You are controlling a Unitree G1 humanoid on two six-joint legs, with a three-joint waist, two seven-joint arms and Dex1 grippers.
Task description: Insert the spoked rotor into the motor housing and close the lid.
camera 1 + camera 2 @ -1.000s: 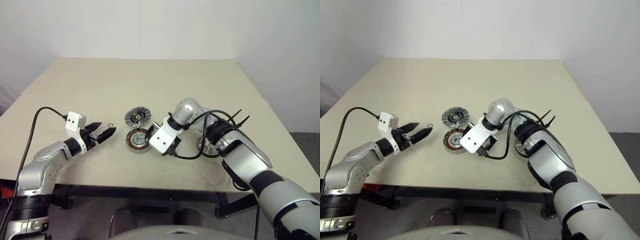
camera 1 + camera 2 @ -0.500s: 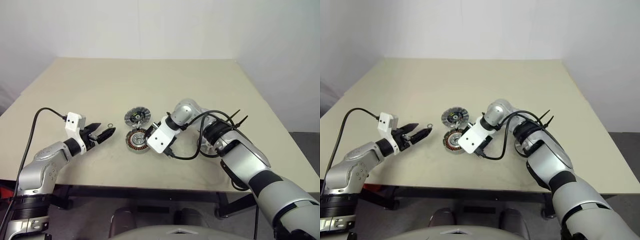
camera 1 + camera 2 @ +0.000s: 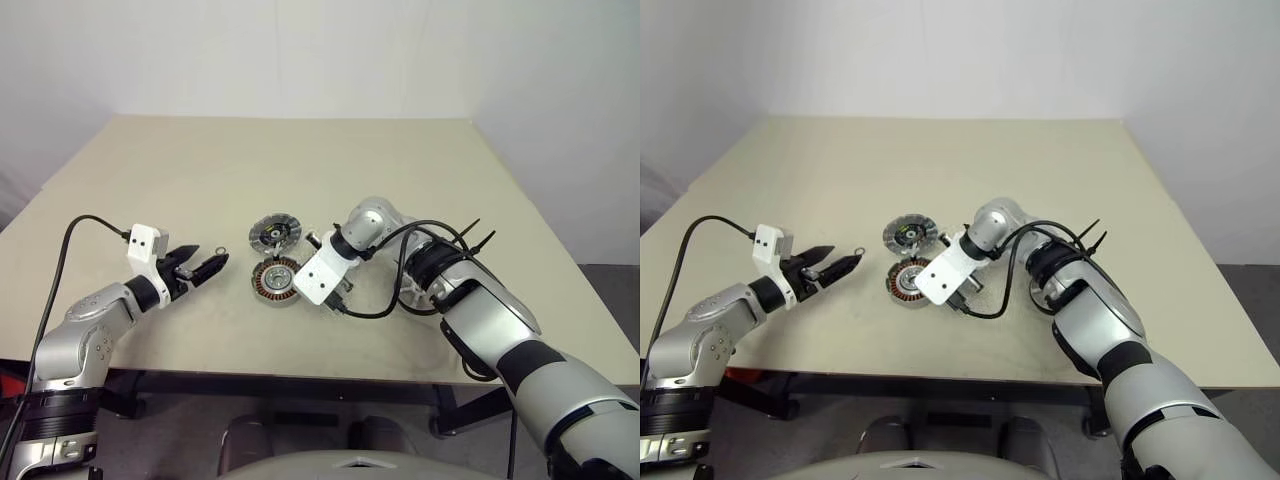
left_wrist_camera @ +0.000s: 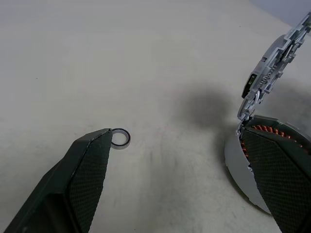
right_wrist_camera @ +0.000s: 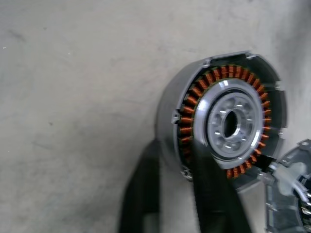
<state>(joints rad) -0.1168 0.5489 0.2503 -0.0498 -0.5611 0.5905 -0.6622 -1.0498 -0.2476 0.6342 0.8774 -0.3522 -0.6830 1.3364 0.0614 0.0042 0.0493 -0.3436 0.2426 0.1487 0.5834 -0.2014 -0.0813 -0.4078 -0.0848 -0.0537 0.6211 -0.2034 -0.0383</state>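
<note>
Right gripper (image 5: 194,194) clenched on wall of motor housing (image 5: 223,121), frame center, copper windings exposed, no rotor inside. Left gripper (image 4: 180,194) released, hovering at frame left near small metal ring (image 4: 120,137). Lid (image 3: 274,235) lies just behind housing. Spoked rotor (image 3: 1045,290) partly hidden behind right arm. Judged step: steadying housing. Next: shift housing back and to the right; right forearm blocks access to rotor.
</note>
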